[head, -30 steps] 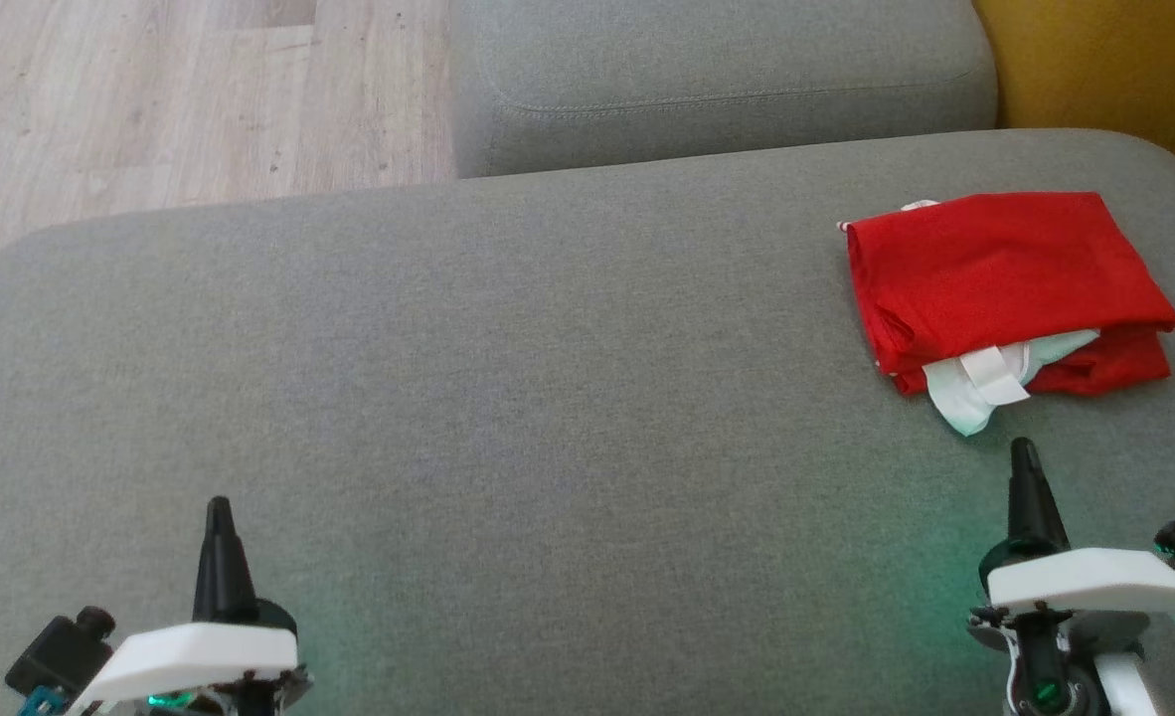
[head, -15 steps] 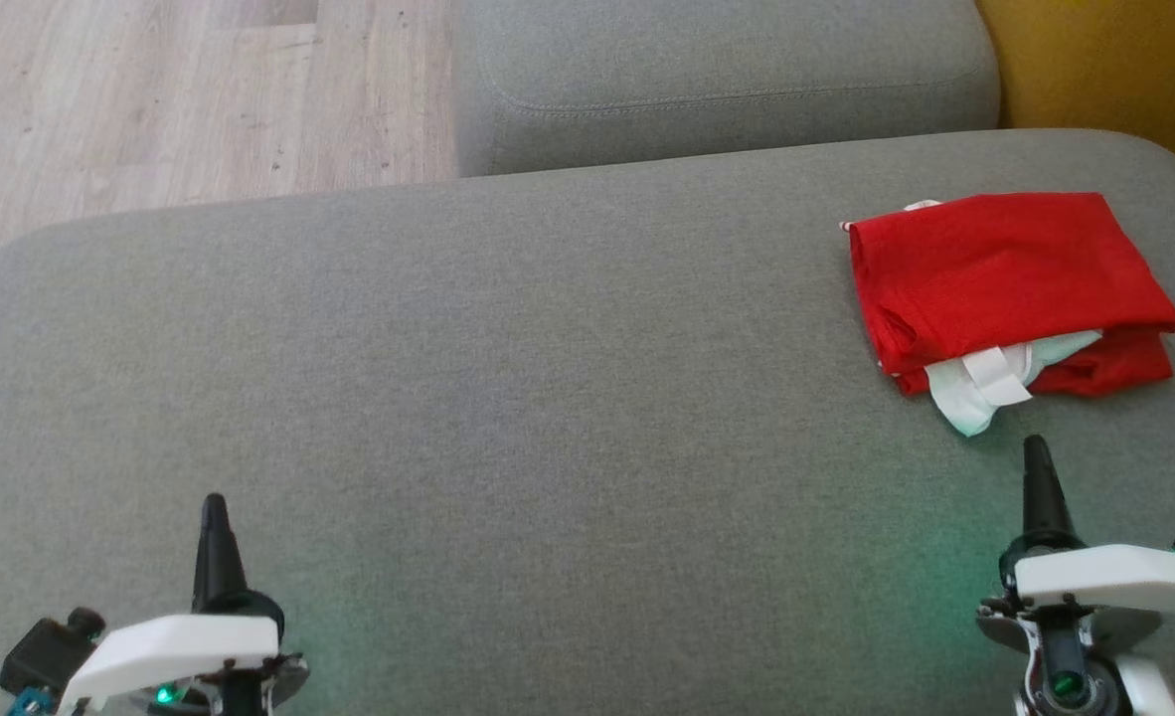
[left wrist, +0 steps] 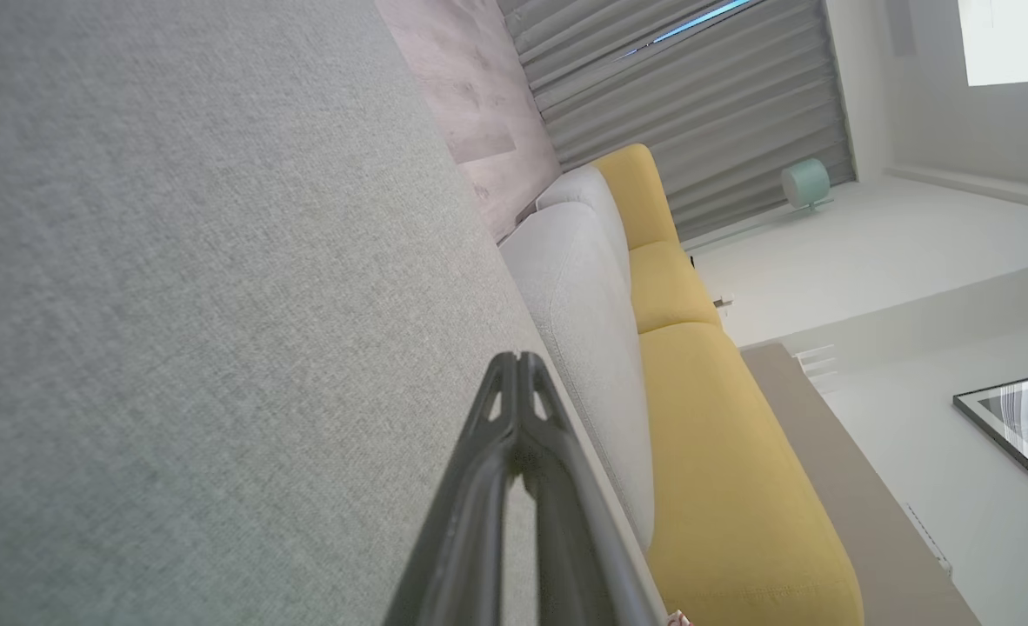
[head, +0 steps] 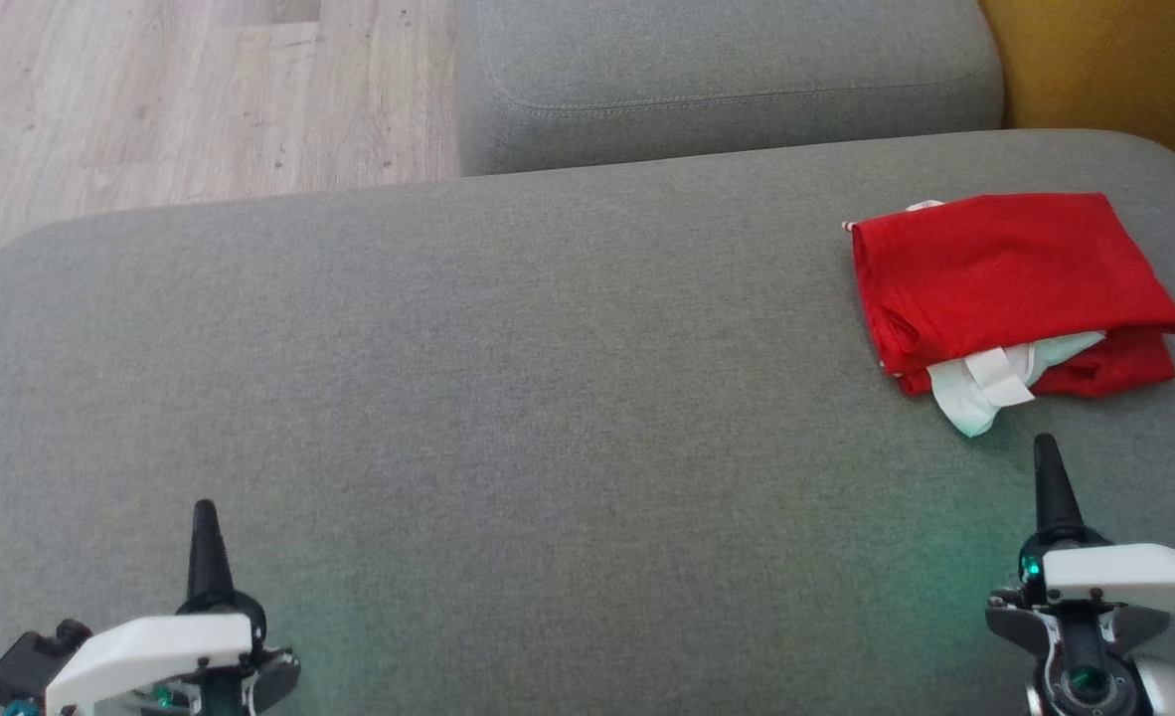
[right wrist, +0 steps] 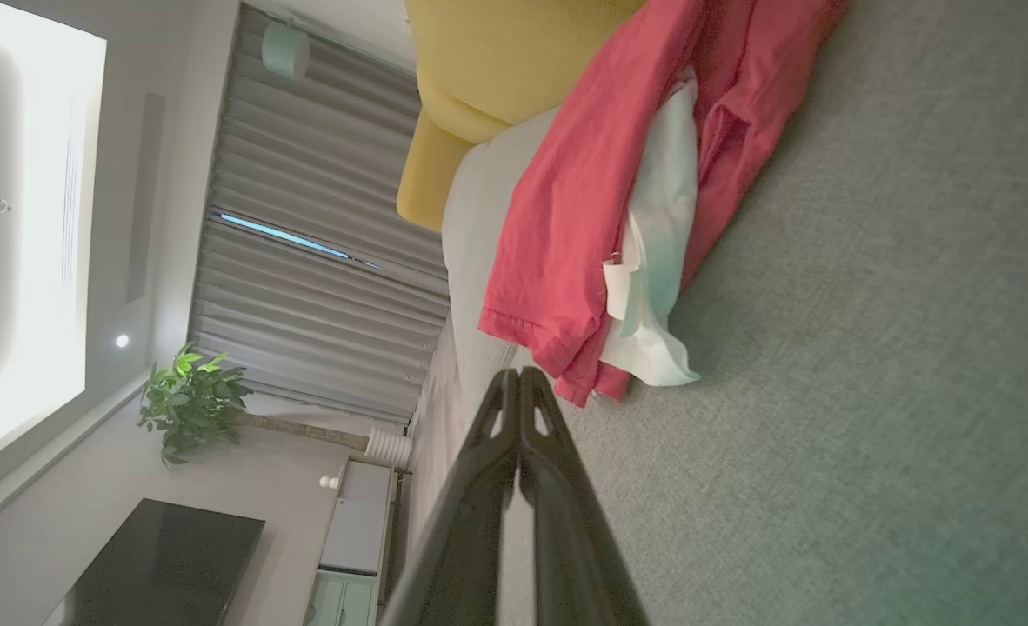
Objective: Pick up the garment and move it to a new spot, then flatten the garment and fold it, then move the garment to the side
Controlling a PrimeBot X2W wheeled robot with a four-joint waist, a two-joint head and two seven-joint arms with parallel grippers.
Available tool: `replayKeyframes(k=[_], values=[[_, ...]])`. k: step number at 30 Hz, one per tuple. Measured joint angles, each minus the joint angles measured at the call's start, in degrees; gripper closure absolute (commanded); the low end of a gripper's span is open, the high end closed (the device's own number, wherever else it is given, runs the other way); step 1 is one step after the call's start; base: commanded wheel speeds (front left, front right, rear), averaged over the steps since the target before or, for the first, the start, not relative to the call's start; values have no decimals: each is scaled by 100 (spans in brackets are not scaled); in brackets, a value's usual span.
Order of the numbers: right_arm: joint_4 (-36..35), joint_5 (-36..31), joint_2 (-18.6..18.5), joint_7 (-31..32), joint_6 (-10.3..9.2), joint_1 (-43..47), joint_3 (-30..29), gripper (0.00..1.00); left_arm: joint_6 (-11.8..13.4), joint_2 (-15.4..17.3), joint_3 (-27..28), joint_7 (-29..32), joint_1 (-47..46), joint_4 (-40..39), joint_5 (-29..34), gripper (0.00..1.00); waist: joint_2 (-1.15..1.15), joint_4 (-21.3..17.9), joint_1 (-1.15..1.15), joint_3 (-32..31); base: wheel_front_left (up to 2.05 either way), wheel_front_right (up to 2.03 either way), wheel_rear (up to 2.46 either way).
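Garment (head: 1010, 278): red, folded into a compact stack, lying on the grey seat cushion (head: 548, 398) at the far right of the head view, close to the cushion's right edge. A white layer (head: 975, 393) protrudes from the fold on the side nearest the robot. Right gripper (head: 1044, 446): fingers pressed together tip to tip, grasping nothing, positioned over bare cushion just on the near side of the garment. Its tip points toward the white layer and is near it but apart, with a strip of cushion between. The right wrist view confirms this: the closed tips sit short of the red hem corner, no contact. Left gripper (head: 204, 512): likewise clenched and empty, at the lower left of the head view, well apart from the garment, with most of the cushion between them. Neither gripper touches the garment. Beyond the seat: a grey back cushion (head: 727, 80), a yellow cushion (head: 1104, 60) at upper right, pale wood floor (head: 150, 99) at upper left.
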Motion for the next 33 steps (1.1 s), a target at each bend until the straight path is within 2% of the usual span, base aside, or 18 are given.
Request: replayKeyframes(k=[33], values=[[-179,2083,0,565,0,-9,-309,100,-1,-2,208,558,-186,1,-1959,100,0,44,0,15,0,0,0]])
